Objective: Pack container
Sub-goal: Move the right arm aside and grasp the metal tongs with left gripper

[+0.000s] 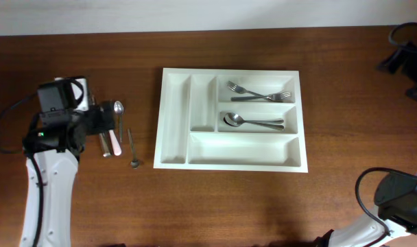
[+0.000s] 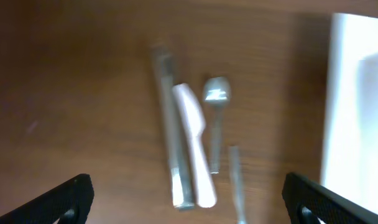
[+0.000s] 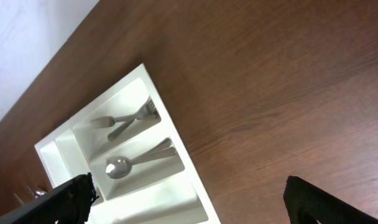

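The white container (image 1: 243,149) lies in the middle of the table, with two forks (image 1: 260,92) in its top right compartment and spoons (image 1: 253,122) in the one below. Loose cutlery lies on the wood left of it: a spoon (image 1: 118,110), a metal-handled piece (image 1: 104,144), a pale-handled piece (image 1: 114,143) and a thin small piece (image 1: 133,149). My left gripper (image 2: 189,205) hangs open above these pieces, its jaws spread wide and touching none of them. My right gripper (image 3: 189,202) is open and empty over the table beside the container (image 3: 195,186).
Bare brown wood surrounds the container. The left arm's wrist and cable (image 1: 51,103) sit at the far left. The right arm's body (image 1: 400,199) is at the bottom right corner, and dark equipment (image 1: 407,51) stands at the top right edge.
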`<move>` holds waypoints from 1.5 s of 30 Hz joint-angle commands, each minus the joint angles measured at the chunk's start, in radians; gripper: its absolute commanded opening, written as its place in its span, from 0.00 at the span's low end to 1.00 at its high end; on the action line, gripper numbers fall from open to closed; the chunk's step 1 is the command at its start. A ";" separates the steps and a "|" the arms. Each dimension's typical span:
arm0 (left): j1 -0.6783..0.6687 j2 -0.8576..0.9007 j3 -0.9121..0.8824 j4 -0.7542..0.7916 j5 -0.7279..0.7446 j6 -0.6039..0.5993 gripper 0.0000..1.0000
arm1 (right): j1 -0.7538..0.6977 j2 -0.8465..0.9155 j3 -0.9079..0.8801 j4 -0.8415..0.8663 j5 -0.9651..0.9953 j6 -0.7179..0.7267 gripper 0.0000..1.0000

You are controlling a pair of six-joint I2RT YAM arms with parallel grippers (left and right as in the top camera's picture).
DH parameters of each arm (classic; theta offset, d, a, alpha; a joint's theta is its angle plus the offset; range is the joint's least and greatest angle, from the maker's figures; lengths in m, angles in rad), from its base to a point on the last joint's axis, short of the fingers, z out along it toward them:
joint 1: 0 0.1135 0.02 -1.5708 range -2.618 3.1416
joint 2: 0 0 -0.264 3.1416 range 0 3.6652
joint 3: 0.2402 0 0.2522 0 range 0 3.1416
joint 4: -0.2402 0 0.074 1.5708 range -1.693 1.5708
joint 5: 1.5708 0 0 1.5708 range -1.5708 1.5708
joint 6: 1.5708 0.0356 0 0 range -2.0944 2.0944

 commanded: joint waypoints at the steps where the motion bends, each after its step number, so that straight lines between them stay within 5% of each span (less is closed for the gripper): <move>1: 0.055 0.070 0.018 -0.010 -0.098 -0.109 0.99 | -0.019 0.004 -0.005 -0.002 -0.025 0.019 0.99; 9: 0.101 0.270 0.018 0.046 -0.094 -0.115 1.00 | -0.018 0.004 -0.005 0.000 -0.025 0.019 0.99; 18: 0.101 0.452 0.018 0.208 0.120 -0.115 0.91 | -0.018 0.004 -0.005 0.000 -0.025 0.019 0.99; 22: 0.101 0.487 0.018 0.216 0.124 -0.115 0.73 | -0.018 0.004 -0.005 0.000 -0.025 0.019 0.99; 35: 0.101 0.534 0.018 0.232 0.131 -0.115 0.45 | -0.018 0.004 -0.005 0.000 -0.025 0.019 0.99; 38: 0.101 0.534 0.018 0.233 0.132 -0.115 0.32 | -0.018 0.004 -0.005 0.000 -0.025 0.019 0.99; 41: 0.101 0.534 0.018 0.235 0.139 -0.115 0.06 | -0.018 0.004 -0.005 0.000 -0.025 0.019 0.99; 45: 0.101 0.534 0.030 0.236 0.139 -0.115 0.02 | -0.018 0.004 -0.005 0.000 -0.025 0.019 0.99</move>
